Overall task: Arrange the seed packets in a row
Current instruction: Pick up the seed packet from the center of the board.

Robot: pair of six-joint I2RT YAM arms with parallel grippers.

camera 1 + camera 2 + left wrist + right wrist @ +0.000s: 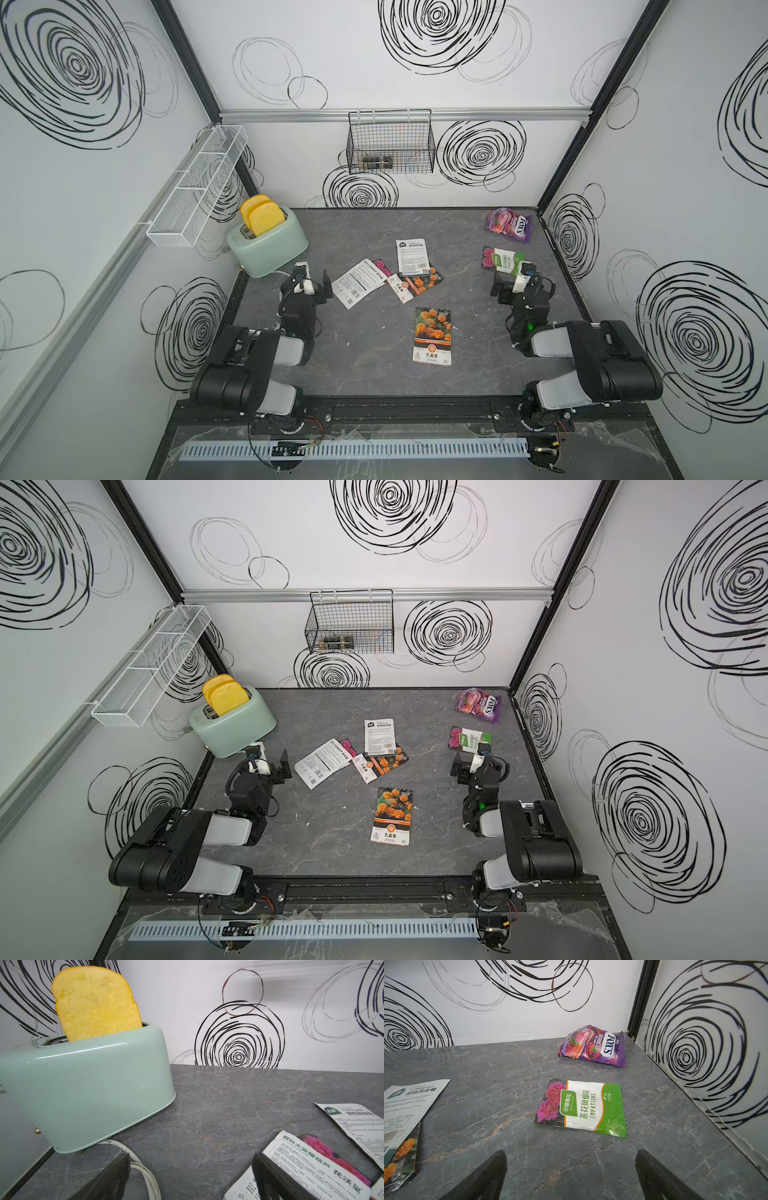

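Seed packets (432, 336) lie flat and scattered on the tabletop (365, 365), some showing flower photos, some white text backs. Left pincer (191, 1159) and right pincer (571, 1153) are spread and empty.

A mint-green toaster (268, 245) was set at the far left corner of the grey counter (365, 374), two yellow bread slices (259, 216) held in it. A crinkly purple candy bag (509, 224) was laid near the far right corner. A black wire basket (390, 143) was hung on the back wall.

Black arms (232, 374), pale grey shells (291, 351), green LEDs (530, 326)
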